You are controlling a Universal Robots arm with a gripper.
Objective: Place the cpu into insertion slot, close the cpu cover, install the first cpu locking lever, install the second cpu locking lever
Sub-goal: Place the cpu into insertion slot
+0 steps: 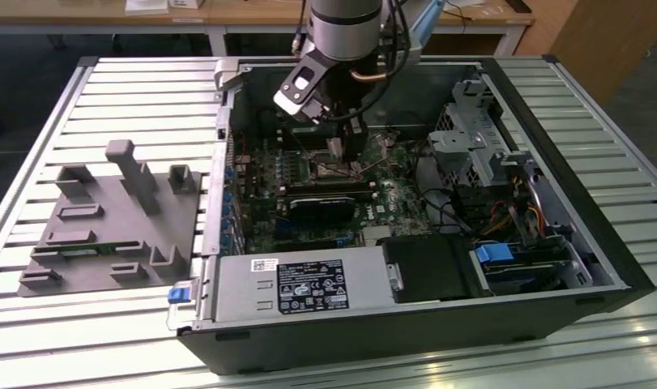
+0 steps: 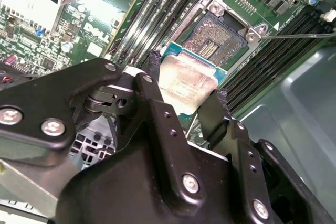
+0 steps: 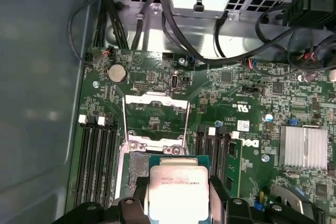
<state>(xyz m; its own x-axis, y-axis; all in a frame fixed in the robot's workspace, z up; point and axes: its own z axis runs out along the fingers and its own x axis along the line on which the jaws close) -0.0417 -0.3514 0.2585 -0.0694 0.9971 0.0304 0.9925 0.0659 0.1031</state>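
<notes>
On the exterior view's left you have a grey moulded fixture block (image 1: 112,223) lying on the pale slatted metal surface (image 1: 144,81). Beside it, toward the exterior view's right, sits the open black computer case (image 1: 415,332), with a silver power supply box (image 1: 296,288) along its near side.

Your grey robot arm (image 1: 344,24) reaches down into the case over the green motherboard (image 1: 404,203). In the second wrist view the black end effector (image 2: 187,77) pinches the cpu (image 2: 186,85), a small flat square chip with a dull silvery-tan metal top. One finger (image 2: 155,66) presses on each of two opposite edges.

The cpu hangs just short of the insertion slot (image 2: 218,38), the small square dark socket with a silver metal rim. In the first wrist view the cpu (image 3: 177,190) overlaps the slot's near edge (image 3: 137,163). You can't quite tell from these angles whether chip and socket touch, though it looks unseated.

The cpu cover (image 3: 155,98), a thin silver metal square frame with a large window, stands open on the far side of the slot. A thin metal lever rod (image 2: 299,35) juts out from one socket corner.

Furthest toward the exterior view's right, a grey perforated drive cage (image 1: 479,138) lines the case wall.
</notes>
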